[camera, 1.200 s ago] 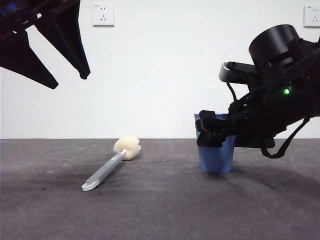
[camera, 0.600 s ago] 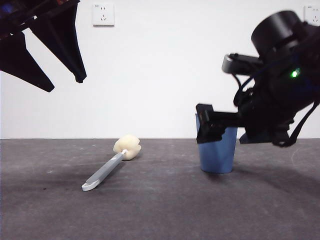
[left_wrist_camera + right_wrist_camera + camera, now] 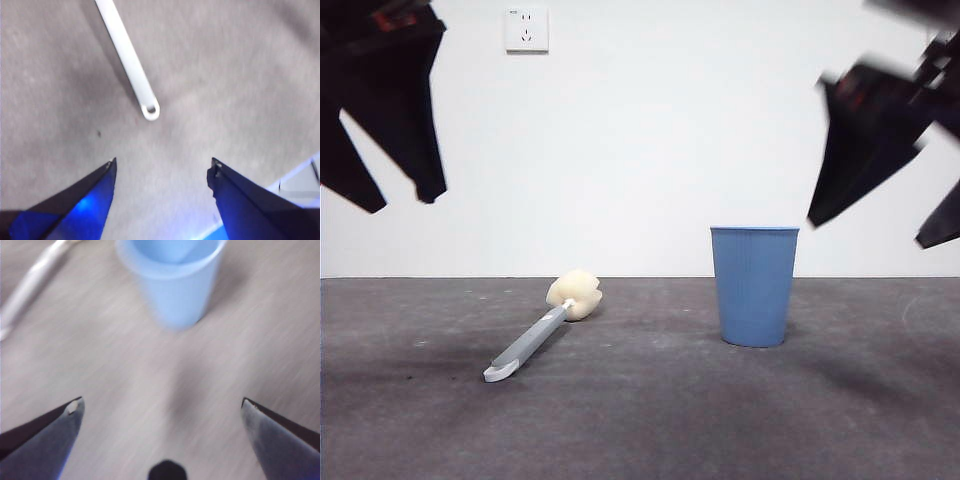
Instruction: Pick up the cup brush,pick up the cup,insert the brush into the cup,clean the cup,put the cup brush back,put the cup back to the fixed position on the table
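Released since half a second ago, the cup (image 3: 754,285) is left standing upright on the bench (image 3: 650,420), and the right claw (image 3: 162,410) is seen drawn off to the right of it, jaws spread wide. The cup brush (image 3: 542,327) lies flat well to the side, its long axis running diagonally, sponge head toward the wall, white tip toward the camera. The left claw (image 3: 162,167) hangs above the handle's tip, jaws apart.

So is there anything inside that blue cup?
The cup stands upright on the table. The right wrist view shows only pale blue wall inside its mouth; its bottom is out of sight. The cup brush lies apart on the table.
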`<state>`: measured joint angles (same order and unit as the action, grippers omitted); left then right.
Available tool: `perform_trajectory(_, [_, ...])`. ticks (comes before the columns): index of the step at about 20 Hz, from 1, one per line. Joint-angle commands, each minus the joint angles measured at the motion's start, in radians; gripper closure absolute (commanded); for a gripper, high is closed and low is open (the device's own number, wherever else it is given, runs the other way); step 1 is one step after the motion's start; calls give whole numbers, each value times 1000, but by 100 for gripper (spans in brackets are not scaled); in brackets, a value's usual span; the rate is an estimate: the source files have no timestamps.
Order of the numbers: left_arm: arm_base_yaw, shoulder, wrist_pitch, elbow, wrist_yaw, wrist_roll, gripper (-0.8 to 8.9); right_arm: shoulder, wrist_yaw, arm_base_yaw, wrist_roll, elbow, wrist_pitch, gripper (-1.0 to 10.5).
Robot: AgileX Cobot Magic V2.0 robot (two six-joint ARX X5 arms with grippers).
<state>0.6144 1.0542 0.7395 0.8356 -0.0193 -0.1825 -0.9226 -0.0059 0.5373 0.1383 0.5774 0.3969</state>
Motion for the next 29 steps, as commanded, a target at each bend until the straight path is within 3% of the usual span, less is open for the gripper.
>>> perform_trajectory(1, [2, -2, 18, -10, -45, 35, 498, 94, -49, 18, 64, 15, 101, 384])
perform_trajectory(7, [2, -2, 35, -10, -218, 44, 499, 217, -76, 72, 89, 164, 381, 404])
perform_trajectory(12, [2, -3, 47, -10, -277, 52, 511, 217, -154, 88, 89, 230, 466, 642])
perform_trajectory(13, [2, -3, 47, -10, -278, 52, 574, 217, -154, 88, 89, 230, 470, 730])
perform_trajectory(15, [2, -3, 47, -10, -277, 52, 820, 216, -153, 88, 88, 230, 483, 944])
perform_trajectory(29, [1, -3, 39, -10, -270, 53, 817, 216, -145, 88, 85, 230, 496, 945])
